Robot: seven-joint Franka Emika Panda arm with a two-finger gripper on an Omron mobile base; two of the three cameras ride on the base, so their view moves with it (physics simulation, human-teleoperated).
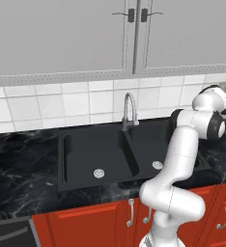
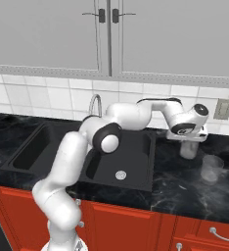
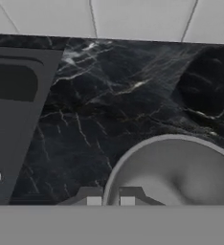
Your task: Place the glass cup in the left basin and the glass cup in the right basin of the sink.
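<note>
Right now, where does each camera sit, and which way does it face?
Left base view: behind the arm's left, facing the sink and tap; arm rises lower right.
Right base view: behind its right, facing the same sink; arm reaches right to the gripper shut on one glass cup; another glass cup beside it.
Hand view: looks down the fingertips into the held cup.

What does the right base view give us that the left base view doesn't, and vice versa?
Right base view: the gripper shut on the rim of a glass cup standing on the counter right of the sink, a second glass cup beside it, and a wall outlet.
Left base view: the left basin's drain and the groove in its outer wall.
Both: the sink, the tap and the right basin's drain.
</note>
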